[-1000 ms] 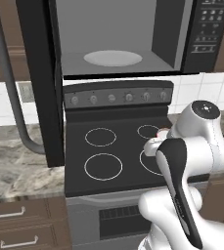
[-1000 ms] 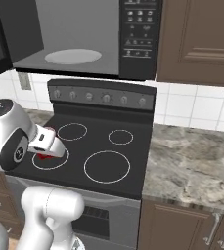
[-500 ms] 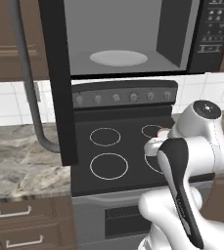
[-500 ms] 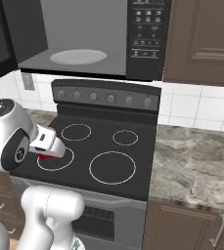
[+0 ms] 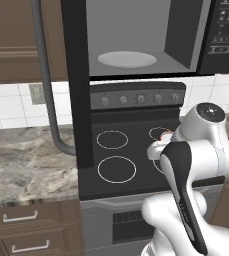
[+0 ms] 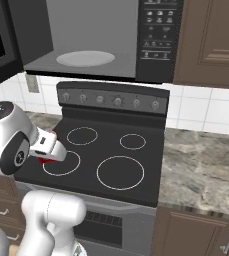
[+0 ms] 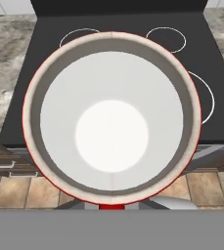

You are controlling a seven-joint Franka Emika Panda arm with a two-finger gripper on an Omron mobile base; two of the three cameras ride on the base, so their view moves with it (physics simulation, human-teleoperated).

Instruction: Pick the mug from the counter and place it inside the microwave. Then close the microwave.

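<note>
You already have the mug in the gripper: the jaws are pinched together on it, though you cannot see the fingertips themselves, only a sliver of red under the hand in both base views and the white bowl of the mug seen from above in the hand view. It hangs above the front of the stove, low and well apart from the microwave overhead. Treat the mug as small, light and rigid, with a smooth glazed-looking wall that could slip if the pinch loosens; it looks empty, so tilting costs nothing but jolts might. The grip seems to be at the rim or wall nearest the hand, since a red tab shows at the lower edge in the hand view, but you cannot tell exactly where the pads sit. The microwave cavity stands open with the turntable bare, so the landing spot is free. Mind what lies between: the stove's raised knob panel just below the cavity, and the microwave's lower front edge, which you must clear before going in. The door is swung out on the left, its long handle hanging down over the counter; keep the elbow off it on the way up, and remember you will need to reach it afterwards to shut it.
</note>
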